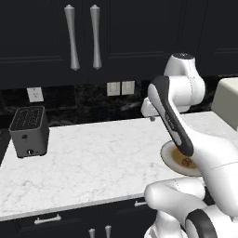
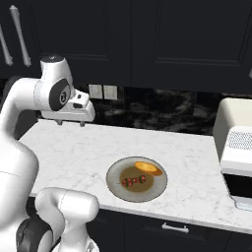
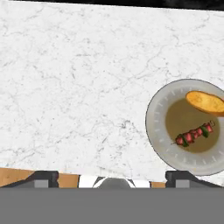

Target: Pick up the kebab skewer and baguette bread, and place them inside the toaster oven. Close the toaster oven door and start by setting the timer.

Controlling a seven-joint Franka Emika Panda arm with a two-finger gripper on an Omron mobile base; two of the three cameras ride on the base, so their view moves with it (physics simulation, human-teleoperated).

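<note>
A grey plate near the counter's front edge carries the kebab skewer, a thin stick with red and green chunks, and the golden baguette bread just behind it. In the hand view the plate is at the right, with the skewer below the baguette. My gripper hovers high over the counter's back left, well away from the plate, open and holding nothing. The cream toaster oven stands at the right end. Its dark door is cut off by the picture's edge, so I cannot tell how it stands.
A small dark grey slot toaster sits at the left end of the white marble counter. Dark wall cabinets hang above, with outlets on the black backsplash. My own arm covers part of the plate in the left base view.
</note>
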